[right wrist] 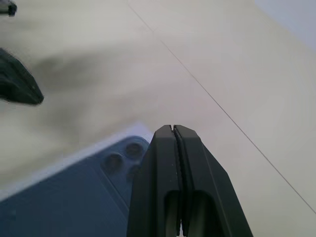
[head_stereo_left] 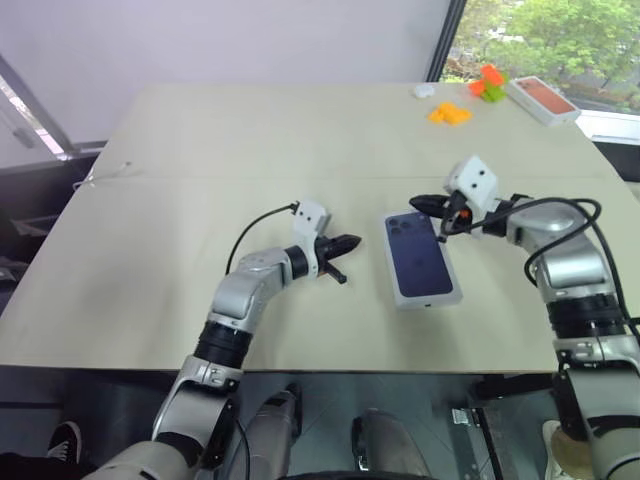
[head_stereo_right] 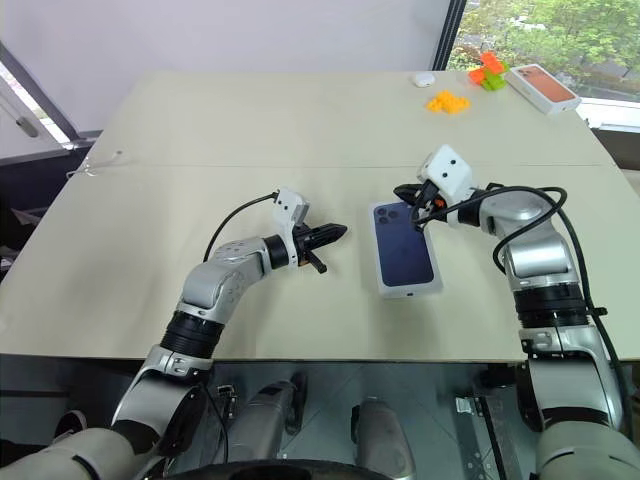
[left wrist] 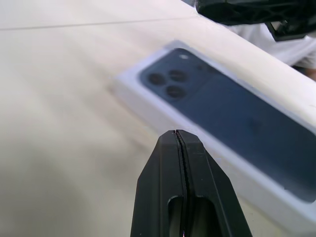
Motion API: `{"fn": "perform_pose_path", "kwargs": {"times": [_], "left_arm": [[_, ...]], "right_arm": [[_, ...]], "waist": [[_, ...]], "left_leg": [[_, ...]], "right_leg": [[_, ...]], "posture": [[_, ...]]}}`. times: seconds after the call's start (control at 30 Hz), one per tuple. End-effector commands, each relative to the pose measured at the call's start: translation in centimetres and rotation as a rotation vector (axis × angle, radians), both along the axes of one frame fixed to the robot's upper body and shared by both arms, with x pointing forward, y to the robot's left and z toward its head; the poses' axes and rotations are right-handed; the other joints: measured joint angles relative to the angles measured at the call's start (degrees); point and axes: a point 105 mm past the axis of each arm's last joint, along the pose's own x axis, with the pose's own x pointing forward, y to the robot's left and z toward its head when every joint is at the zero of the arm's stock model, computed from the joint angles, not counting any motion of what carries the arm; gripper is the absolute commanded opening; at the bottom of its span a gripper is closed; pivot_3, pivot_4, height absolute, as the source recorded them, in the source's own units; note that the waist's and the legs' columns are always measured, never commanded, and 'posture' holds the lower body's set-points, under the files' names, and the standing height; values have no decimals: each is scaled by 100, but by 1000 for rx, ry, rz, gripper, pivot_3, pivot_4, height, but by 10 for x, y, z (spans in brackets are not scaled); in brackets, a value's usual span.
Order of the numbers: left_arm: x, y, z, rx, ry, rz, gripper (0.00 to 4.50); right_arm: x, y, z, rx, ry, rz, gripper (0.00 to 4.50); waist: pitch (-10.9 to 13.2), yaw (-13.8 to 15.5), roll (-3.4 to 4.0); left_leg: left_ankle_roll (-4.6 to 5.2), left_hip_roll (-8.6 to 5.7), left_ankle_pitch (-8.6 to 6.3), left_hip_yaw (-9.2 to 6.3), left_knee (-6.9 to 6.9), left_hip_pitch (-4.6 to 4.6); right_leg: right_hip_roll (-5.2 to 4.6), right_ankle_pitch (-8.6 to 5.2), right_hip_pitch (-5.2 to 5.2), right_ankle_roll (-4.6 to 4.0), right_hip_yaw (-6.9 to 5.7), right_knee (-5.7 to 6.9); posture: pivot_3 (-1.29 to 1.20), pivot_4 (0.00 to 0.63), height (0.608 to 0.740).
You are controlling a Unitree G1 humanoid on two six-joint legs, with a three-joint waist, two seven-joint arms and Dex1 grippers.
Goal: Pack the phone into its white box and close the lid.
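Observation:
The white box [head_stereo_left: 424, 298] lies flat on the table between my arms, with the lid [head_stereo_left: 420, 258] on top of it. The lid's outer face carries a dark blue phone picture [left wrist: 237, 113] with three lenses. The phone is hidden. My left gripper [head_stereo_left: 352, 241] is shut and empty; it hovers a short way left of the box and points at it. Just above the box's far corner, my right gripper [head_stereo_left: 415, 202] is also shut and empty. It touches nothing that I can see. In the right wrist view its fingers [right wrist: 173, 163] hang over the pictured lenses.
A white box with an orange-red top [head_stereo_left: 543, 98] lies at the far right corner, next to orange pieces [head_stereo_left: 450, 113], an orange and green piece [head_stereo_left: 490, 83] and a small white thing [head_stereo_left: 424, 91]. The table's near edge [head_stereo_left: 300, 368] runs below the box.

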Motion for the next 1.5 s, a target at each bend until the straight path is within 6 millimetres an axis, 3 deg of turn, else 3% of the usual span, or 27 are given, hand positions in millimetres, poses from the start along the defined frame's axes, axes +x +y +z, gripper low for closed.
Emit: {"fn": "perform_pose_path", "kwargs": {"times": [0.03, 0.13, 0.23, 0.3, 0.47, 0.57, 0.63, 0.77, 0.8, 0.87, 1.0, 1.23, 1.5], "left_arm": [[-5, 1, 12, -30, -36, -1, 0], [-7, 2, 13, -45, -26, 8, 0], [-9, 2, 10, -38, -16, 7, 0], [-10, 1, 10, -38, -20, 6, 0], [-9, 5, 13, -36, -33, 3, 0], [-9, 13, 18, -36, -54, 3, 0], [-8, 19, 23, -31, -90, 9, 0], [-5, 29, 27, 2, -136, 30, 0], [-4, 33, 28, 15, -148, 35, 0], [-4, 44, 31, 30, -170, 49, 0], [-3, 71, 36, 61, -169, 98, 0], [-15, 110, 61, 101, -268, 121, 0], [-35, 165, 62, 213, -303, 176, 0]], "right_arm": [[-3, -11, -24, -44, 18, -42, 61], [-5, -25, -46, -2, 84, -98, 61], [-13, -32, -68, -86, 114, -91, 61], [-15, -30, -70, -102, 107, -75, 61], [-9, -21, -38, -44, 40, -45, 61], [-8, -14, -7, 83, 15, -18, 61], [-10, -12, -4, 141, 42, -11, 61], [-30, -24, -62, -241, 93, 60, 61], [-34, -25, -70, -261, 114, 73, 61], [-31, -23, -63, -196, 103, 60, 61], [-21, -15, -27, -21, 57, 44, 61], [-33, 1, 10, 140, 87, 158, 61], [-37, -10, 32, 45, 67, 217, 61]], "waist": [[0, 40, 0], [-2, 27, 3], [-4, 27, 5], [-6, 26, 6], [-7, 17, 5], [-5, 8, 5], [-5, -5, 6], [-5, 37, 5], [-7, 35, 8], [-11, 10, 8], [-11, -50, 8], [-8, -105, 11], [-7, -105, 14]], "left_leg": [[0, -2, 0, 1, 0, 0], [0, -2, 0, 3, 0, 1], [0, 0, 0, 2, 0, 10], [0, 1, 0, 1, -1, 19], [0, 2, 0, 2, 0, 26], [0, 1, 0, 2, -1, 23], [0, 2, 0, 2, -4, 14], [0, 2, -1, 1, -10, 11], [0, 2, -1, -1, -9, 11], [1, 2, -2, 5, -10, 12], [-1, 4, -2, 3, -3, 18], [0, 5, -2, 0, -13, 3], [-11, 5, -11, 2, -19, 2]], "right_leg": [[-2, 0, 0, 0, 0, -1], [-2, 0, 0, 0, 2, 2], [0, 0, 10, 0, 0, 3], [1, 0, 19, -1, 0, 3], [1, 0, 26, -1, 1, 4], [1, 0, 21, -1, 2, 4], [1, 0, 9, -1, 3, 4], [1, -1, 7, -1, 1, 0], [1, -2, 7, -1, -3, -2], [1, -1, 10, -1, 1, -2], [1, 0, 16, -3, 4, 0], [1, -1, -7, -3, 6, 1], [-5, -6, -15, -13, 10, -3]], "posture": [[0, 150, 740], [0, 150, 740], [0, 150, 740], [0, 150, 740], [0, 150, 740], [0, 150, 740], [0, 150, 740], [0, 150, 740], [0, 150, 740], [0, 150, 740], [0, 150, 740], [0, 150, 740], [0, 150, 740]]}}
